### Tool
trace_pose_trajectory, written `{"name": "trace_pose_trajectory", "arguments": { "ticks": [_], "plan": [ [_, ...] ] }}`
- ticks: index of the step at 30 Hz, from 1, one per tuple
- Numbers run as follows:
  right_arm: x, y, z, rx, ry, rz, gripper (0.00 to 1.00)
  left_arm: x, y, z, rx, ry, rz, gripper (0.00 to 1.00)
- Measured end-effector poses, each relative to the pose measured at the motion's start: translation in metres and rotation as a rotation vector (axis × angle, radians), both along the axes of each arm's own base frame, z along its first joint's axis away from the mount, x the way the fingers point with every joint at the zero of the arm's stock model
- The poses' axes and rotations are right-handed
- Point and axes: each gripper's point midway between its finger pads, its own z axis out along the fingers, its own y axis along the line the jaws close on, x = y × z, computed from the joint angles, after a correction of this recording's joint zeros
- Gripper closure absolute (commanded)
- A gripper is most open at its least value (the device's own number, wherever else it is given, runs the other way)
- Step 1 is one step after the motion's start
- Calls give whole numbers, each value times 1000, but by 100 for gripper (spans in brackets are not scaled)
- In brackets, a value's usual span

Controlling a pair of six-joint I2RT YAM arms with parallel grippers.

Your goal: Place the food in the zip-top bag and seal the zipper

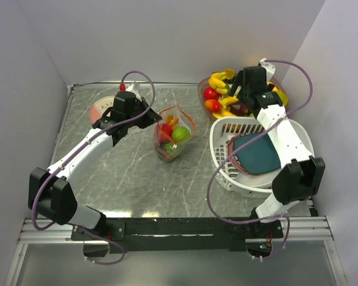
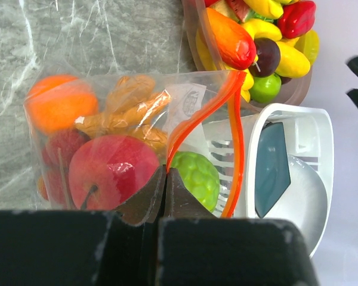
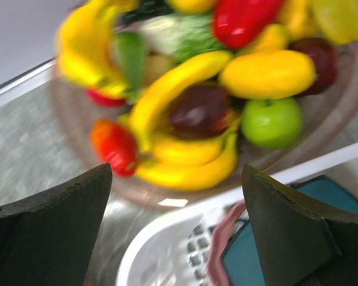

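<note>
Top view: zip-top bag (image 1: pixel 172 142) stands upright mid-table, mouth up and gaping, zipper (image 1: pixel 189 121) unsealed. Red, green and orange food (image 1: pixel 179 133) sits inside it. Left gripper (image 1: pixel 150 119) is at the bag's left rim, jaws together. Right gripper (image 1: pixel 234 100) hangs over the clear bowl (image 1: pixel 201 89) at far right, which is piled with more food. The bowl is just behind the white basket (image 1: pixel 224 170), and the teal plate (image 1: pixel 259 156) leans inside the basket. Left wrist: left gripper (image 2: pixel 166 186) is fully closed. The zipper (image 2: pixel 194 122) strip runs straight down into the tips, so it reads as a pinch on the bag's mouth edge. The two strip halves are apart. Through the clear wall of the zip-top bag (image 2: pixel 185 98): red apple (image 2: pixel 113 170), orange (image 2: pixel 56 110), tan knobbly piece (image 2: pixel 131 107) and green bumpy fruit (image 2: pixel 197 176) on the mouth side. Beyond the bag are the clear bowl (image 2: pixel 298 95), white basket (image 2: pixel 322 128) and teal plate (image 2: pixel 271 167). Right wrist: frame is blurred. Right gripper (image 3: pixel 176 173) is spread wide, with nothing between the fingers (image 3: pixel 59 226). Below it the clear bowl (image 3: pixel 340 101) holds bananas (image 3: pixel 179 95), a green apple (image 3: pixel 271 122), a red pepper (image 3: pixel 244 18) and a dark purple piece (image 3: pixel 197 110). The white basket (image 3: pixel 167 238) rim and the teal plate (image 3: pixel 256 256) are at the lower edge, near the right finger. No food from this bowl is in the gripper.
</note>
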Motion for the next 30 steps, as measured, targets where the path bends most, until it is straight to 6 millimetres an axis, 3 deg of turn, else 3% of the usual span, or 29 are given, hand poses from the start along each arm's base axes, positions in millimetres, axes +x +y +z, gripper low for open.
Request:
{"name": "trace_pose_trajectory", "arguments": {
  "ticks": [8, 15, 22, 30],
  "plan": [
    [45, -62, -61, 25, 91, -186, 7, -3, 0, -2, 0, 6, -5, 99],
    [72, -76, -68, 117, 74, -215, 10, -4, 1, -2, -3, 5, -6, 99],
    [73, -73, -74, 137, 86, -208, 10, -4, 1, -3, -2, 6, -6, 99],
    [57, -112, -100, 131, 135, -291, 9, -5, 2, -8, 2, 15, -5, 99]
  ]
}}
